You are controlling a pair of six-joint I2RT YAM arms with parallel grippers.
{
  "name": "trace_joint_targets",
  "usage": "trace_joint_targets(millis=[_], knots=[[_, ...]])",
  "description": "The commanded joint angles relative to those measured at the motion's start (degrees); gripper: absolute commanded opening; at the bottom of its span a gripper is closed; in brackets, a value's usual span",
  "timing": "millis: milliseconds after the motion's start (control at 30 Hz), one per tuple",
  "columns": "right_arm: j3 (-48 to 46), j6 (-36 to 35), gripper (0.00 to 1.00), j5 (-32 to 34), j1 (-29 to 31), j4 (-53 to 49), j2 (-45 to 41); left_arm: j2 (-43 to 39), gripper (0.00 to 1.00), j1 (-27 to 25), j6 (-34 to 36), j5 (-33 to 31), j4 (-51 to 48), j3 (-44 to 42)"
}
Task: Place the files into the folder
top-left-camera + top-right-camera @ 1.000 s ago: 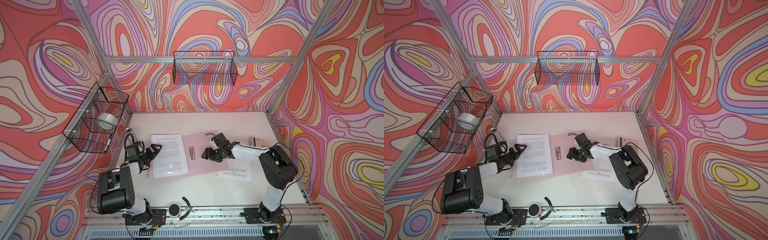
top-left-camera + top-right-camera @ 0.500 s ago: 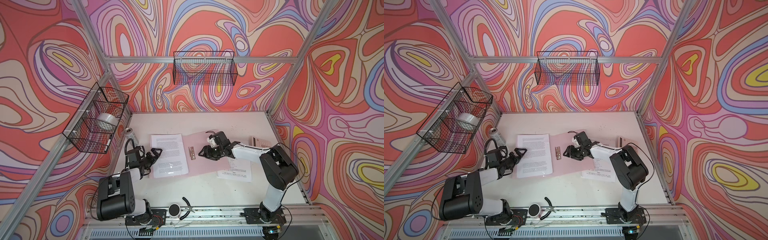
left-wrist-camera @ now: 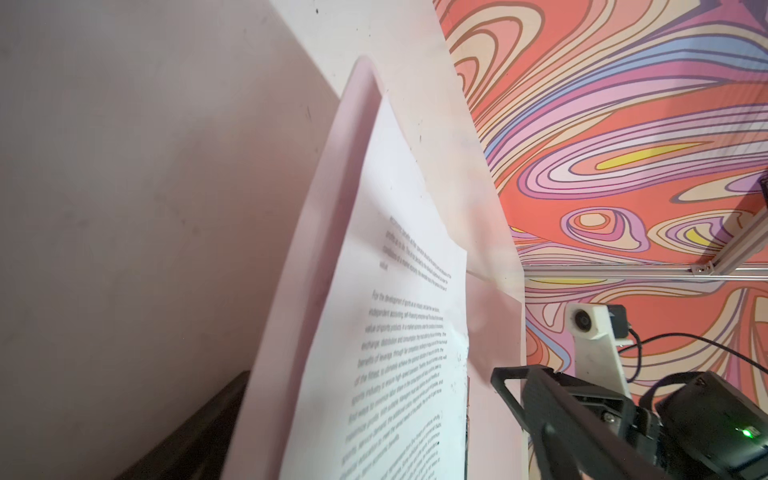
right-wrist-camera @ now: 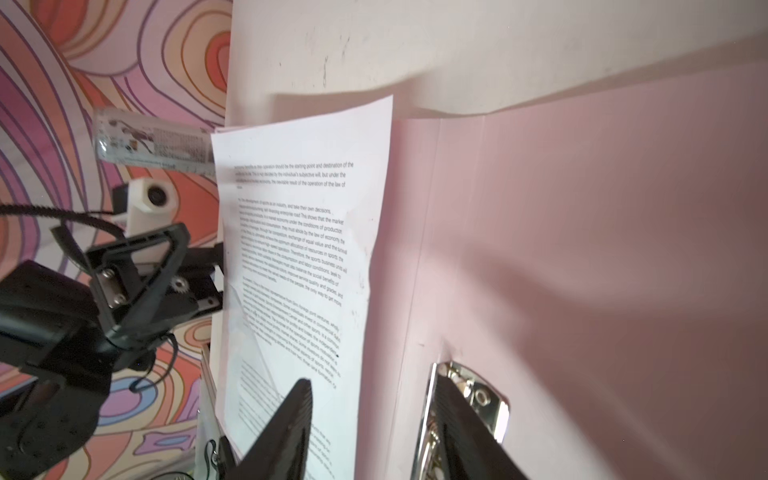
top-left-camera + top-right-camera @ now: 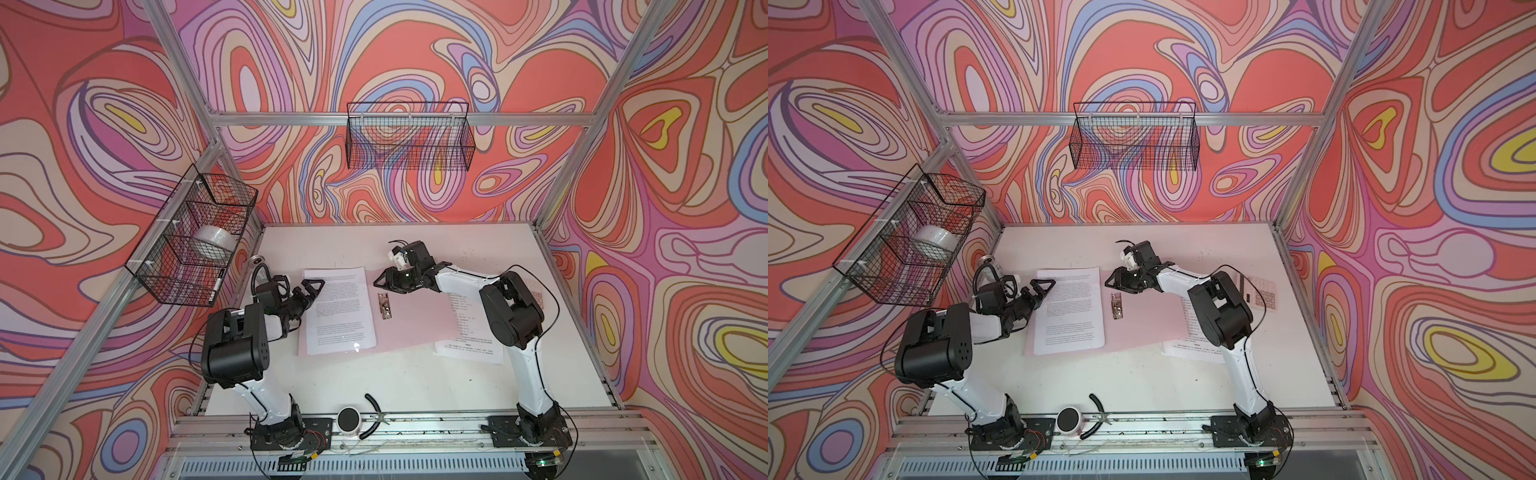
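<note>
The pale pink folder [image 5: 411, 320] [image 5: 1142, 320] lies open on the table, with a metal clip [image 5: 384, 306] [image 4: 478, 399] by its spine. One of the files [image 5: 338, 311] [image 5: 1069, 309] [image 4: 299, 249] [image 3: 399, 332], a sheet of dense text, rests on its left leaf. Another sheet [image 5: 471, 345] [image 5: 1196, 349] lies at the folder's right edge, partly under the right arm. My left gripper [image 5: 311, 292] [image 5: 1040, 293] is open at that first sheet's left edge. My right gripper [image 5: 384, 282] [image 5: 1115, 282] [image 4: 374, 399] hovers open over the spine, one finger over the sheet, the other over the clip.
A pinkish keypad card [image 5: 1262, 291] lies at the right. A small bottle [image 5: 257, 262] [image 4: 153, 143] stands by the left wall. A round black-and-white object [image 5: 348, 419] and a black tool [image 5: 374, 415] sit at the front edge. Wire baskets [image 5: 409, 141] [image 5: 195, 237] hang on the walls.
My right gripper has moved left and toward the back, over the folder's spine, its jaws narrowing. My left gripper has moved a little toward the back along the sheet's left edge.
</note>
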Motion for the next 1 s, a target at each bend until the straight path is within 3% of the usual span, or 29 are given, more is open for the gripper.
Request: trace_joint_targets(millis=[0,367,867,967], knots=[[4.3,-0.4,0.48,-2.0,0.9,0.1,2.5,1.6,0.99,0.3,-0.9,1.8,1.7,1.0],[16.9,-0.6,0.48,-4.6,2.2,-5.1,12.8,1.9,0.99,0.3,-1.0,2.1,1.9,1.2],[19.0,1.4,0.47,-6.5,2.6,-4.5,14.9,2.9,0.98,0.2,-1.4,2.8,2.4,1.7],[19.5,2.4,0.43,-7.9,2.7,-3.2,15.8,3.1,0.98,0.2,-1.5,2.9,2.4,1.7]])
